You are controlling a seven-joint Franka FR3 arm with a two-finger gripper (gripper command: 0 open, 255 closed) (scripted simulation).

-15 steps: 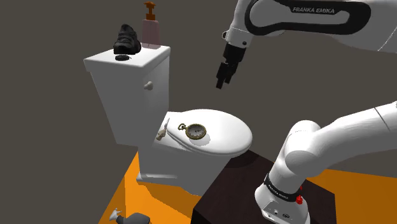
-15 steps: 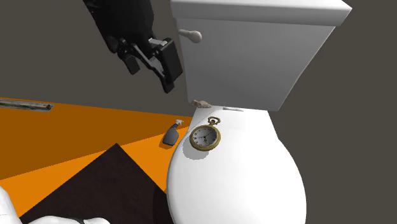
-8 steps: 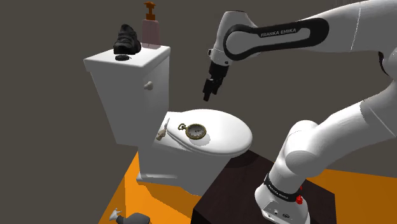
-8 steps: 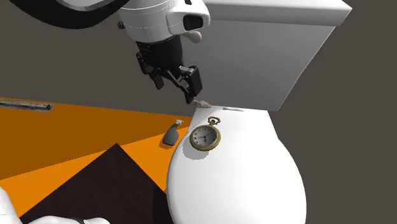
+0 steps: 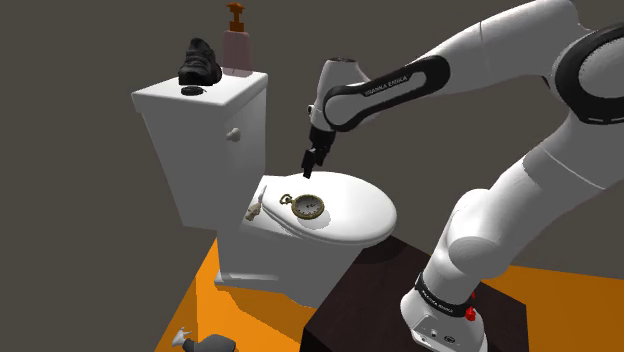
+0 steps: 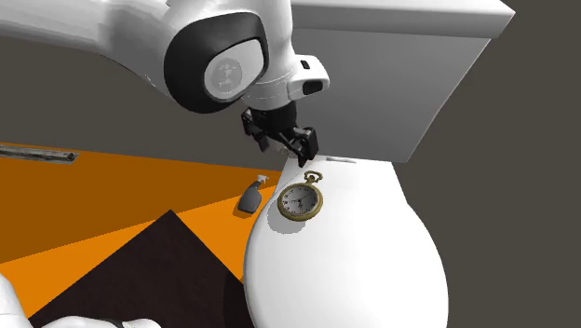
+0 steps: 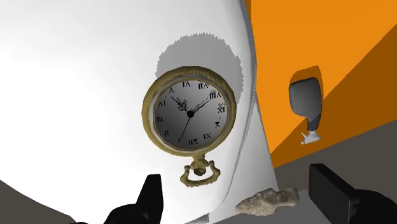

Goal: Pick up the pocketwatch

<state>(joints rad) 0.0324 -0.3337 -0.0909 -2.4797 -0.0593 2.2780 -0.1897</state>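
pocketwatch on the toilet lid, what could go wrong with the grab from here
1. The pocketwatch lies flat on the smooth toilet lid near its edge; a nudge might slide it off onto the orange floor.
2. The open pincer hangs off-centre from the watch, so one finger may land on the case.
3. A small brown lump by the watch's loop could get pinched instead.

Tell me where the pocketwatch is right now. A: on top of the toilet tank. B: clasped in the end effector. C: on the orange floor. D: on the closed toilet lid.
D: the pocketwatch lies face up on the white toilet lid, with the open end effector above it and not touching it.
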